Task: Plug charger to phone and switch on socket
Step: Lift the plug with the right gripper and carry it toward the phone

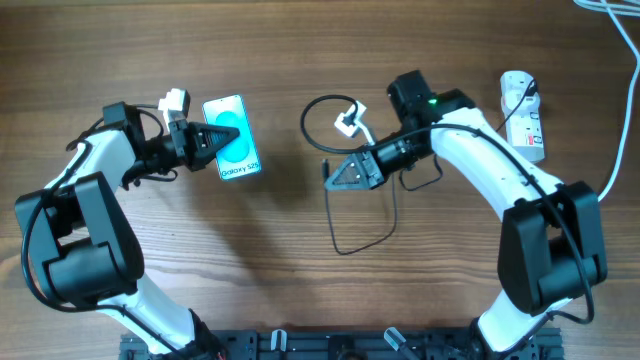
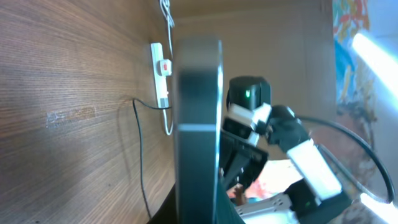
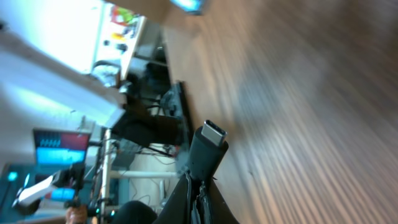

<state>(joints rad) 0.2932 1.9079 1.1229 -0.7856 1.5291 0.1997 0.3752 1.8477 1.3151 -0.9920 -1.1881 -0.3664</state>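
The phone, its turquoise screen facing up, is held off the table at the left by my left gripper, which is shut on its left end. In the left wrist view the phone shows edge-on, with the left gripper clamped on it. My right gripper is shut on the charger plug, which points to the back, with the phone to its left across a gap. The right wrist view shows the plug sticking out of the right gripper, metal tip forward. The socket lies at the far right.
The charger's black cable loops over the table below my right gripper. My right arm's small white wrist camera, with its black cable, is behind it. A thick white lead runs down the right edge. The socket also shows in the left wrist view.
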